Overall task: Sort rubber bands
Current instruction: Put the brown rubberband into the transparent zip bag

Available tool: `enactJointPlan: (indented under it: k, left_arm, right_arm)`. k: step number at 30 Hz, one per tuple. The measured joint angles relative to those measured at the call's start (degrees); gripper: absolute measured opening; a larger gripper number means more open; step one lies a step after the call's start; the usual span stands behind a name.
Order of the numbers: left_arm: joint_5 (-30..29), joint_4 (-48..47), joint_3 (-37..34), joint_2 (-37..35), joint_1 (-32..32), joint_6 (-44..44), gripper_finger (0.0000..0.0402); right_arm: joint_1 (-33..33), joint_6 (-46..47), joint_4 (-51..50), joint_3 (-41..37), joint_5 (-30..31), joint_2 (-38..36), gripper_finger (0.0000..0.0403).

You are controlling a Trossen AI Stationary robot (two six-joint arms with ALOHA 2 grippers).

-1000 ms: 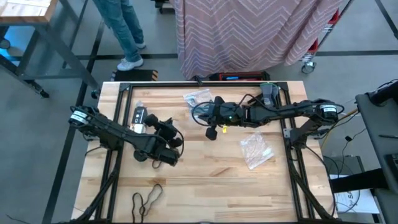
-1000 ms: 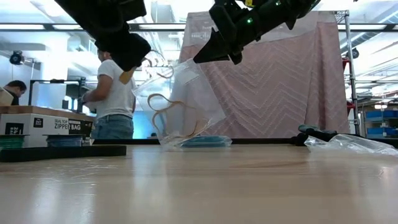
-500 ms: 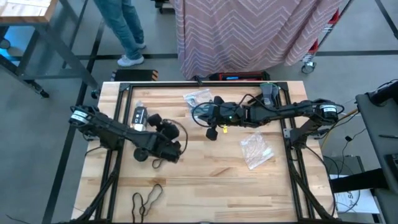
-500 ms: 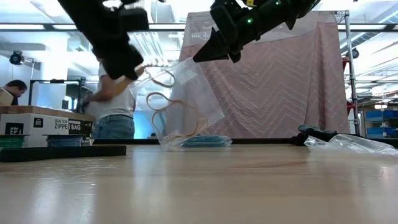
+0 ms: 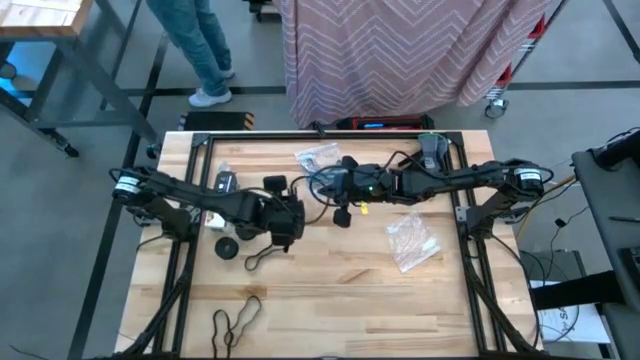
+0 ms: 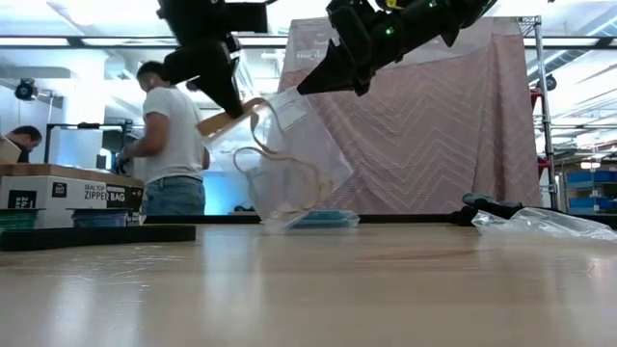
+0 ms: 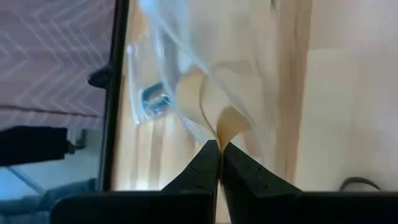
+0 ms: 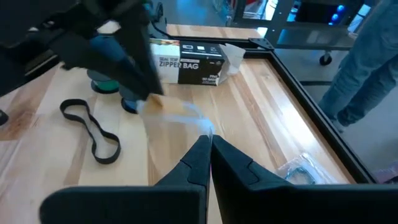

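A clear plastic bag hangs above the table's middle, with a tan rubber band looped inside it. My right gripper is shut on the bag's top. My left gripper, tilted down toward the bag's mouth, is shut on the tan band's upper end. A black rubber band lies flat on the table below my left arm. Another black band lies near the front edge. My left gripper pinches the wide tan band by a folded bend between its two fingertips, slanting down from the table's left. The rest of the band hangs down into the bag. My right gripper pinches the bag's upper edge at its fingertips, coming from the table's right. The bag hangs below it, clear of the table.
A zipper-bag box and a small round roll sit by my left arm. Two more clear bags lie on the table, one at the far middle and one right of centre. A person stands beyond the far edge.
My left gripper has sunk a little and gone toward the table's right, up to the bag's mouth, rolling its wrist as it went. It stays shut on the tan band's end. The band's loop has stayed in the bag. My right gripper has kept the bag in place.
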Motion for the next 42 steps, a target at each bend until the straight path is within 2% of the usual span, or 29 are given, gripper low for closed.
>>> enactJointPlan:
  k: [8, 14, 18, 21, 29, 36, 42]
  left_arm:
    - [-0.1, 4.1, 1.8, 0.0, 0.6, 3.3, 0.0000]
    - [0.0, 10.4, 0.4, 0.2, 1.7, 0.4, 0.0000]
    - [3.5, 13.7, -1.6, 0.3, 3.0, -1.9, 0.0001]
    - [3.0, 13.9, -2.7, 0.3, 3.7, -3.9, 0.0000]
    - [2.2, 14.9, -3.2, 0.2, 3.9, -3.5, 0.0003]
    - [10.3, 21.7, -3.3, 0.2, 3.1, 3.4, 0.0002]
    - [10.4, 20.6, -3.3, 0.2, 3.2, 2.9, 0.0034]
  right_arm:
    - [0.0, 0.0, -0.5, 0.0, -1.0, 0.0, 0.0000]
    - [0.0, 0.0, -0.3, 0.0, -1.0, 0.0, 0.0000]
    - [0.1, 0.0, -0.3, 0.0, -3.1, 0.0, 0.0000]
    - [0.1, 0.0, -0.3, 0.0, -5.6, 0.0, 0.0000]
    - [0.1, -1.5, -0.3, 0.0, -6.1, 0.0, 0.0000]
    - [0.1, -1.5, -0.6, 0.0, -6.1, 0.0, 0.0000]
    - [0.1, -1.5, -0.8, 0.0, -6.1, 0.0, 0.0000]
